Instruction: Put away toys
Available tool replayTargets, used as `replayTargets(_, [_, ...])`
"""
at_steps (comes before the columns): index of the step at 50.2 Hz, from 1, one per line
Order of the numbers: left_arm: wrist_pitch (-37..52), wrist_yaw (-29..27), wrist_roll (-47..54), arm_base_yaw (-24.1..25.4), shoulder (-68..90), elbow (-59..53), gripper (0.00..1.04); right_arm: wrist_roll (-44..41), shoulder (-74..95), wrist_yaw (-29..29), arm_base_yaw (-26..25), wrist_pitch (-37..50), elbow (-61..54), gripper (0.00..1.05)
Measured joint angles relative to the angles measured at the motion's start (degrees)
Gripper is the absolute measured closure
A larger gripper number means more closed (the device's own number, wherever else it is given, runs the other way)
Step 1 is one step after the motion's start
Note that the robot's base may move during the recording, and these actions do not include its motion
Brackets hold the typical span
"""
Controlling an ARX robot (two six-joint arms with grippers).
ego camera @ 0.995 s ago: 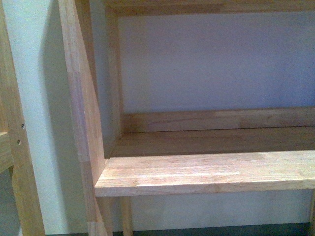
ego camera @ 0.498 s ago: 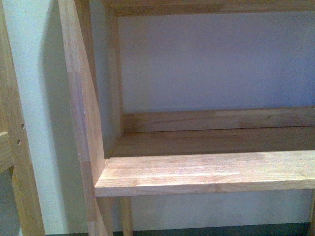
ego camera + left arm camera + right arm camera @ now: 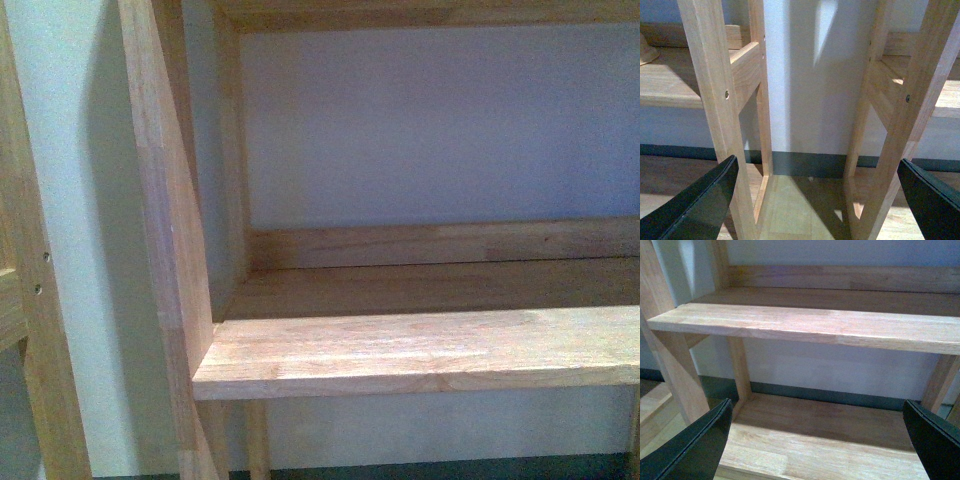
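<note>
The toys are out of view in all three pictures. My left gripper (image 3: pixel 816 165) is open, its dark fingers (image 3: pixel 700 205) spread wide with nothing between them. It faces the gap between two wooden shelf units, whose uprights (image 3: pixel 710 100) stand to either side above the wooden floor (image 3: pixel 795 210). My right gripper (image 3: pixel 817 407) is open and holds nothing. It hovers in front of a lower wooden shelf board (image 3: pixel 810 440), under the middle shelf board (image 3: pixel 815 325). Neither arm shows in the front view.
The front view is filled by a wooden shelf unit: a bare shelf board (image 3: pixel 420 350), a side panel (image 3: pixel 170 230) and the white wall (image 3: pixel 440 120) behind. A tan object (image 3: pixel 646 50), cut off by the picture's edge, lies on the neighbouring shelf. A dark skirting (image 3: pixel 810 162) runs along the wall.
</note>
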Motion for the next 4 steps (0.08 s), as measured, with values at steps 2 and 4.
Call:
replayTargets(2, [0.0, 0.0, 0.0, 0.0, 0.0, 0.0, 0.06, 0.0, 0.0, 0.0, 0.0, 0.0, 0.0, 0.0])
replayTargets(4, [0.0, 0.0, 0.0, 0.0, 0.0, 0.0, 0.06, 0.0, 0.0, 0.0, 0.0, 0.0, 0.0, 0.0])
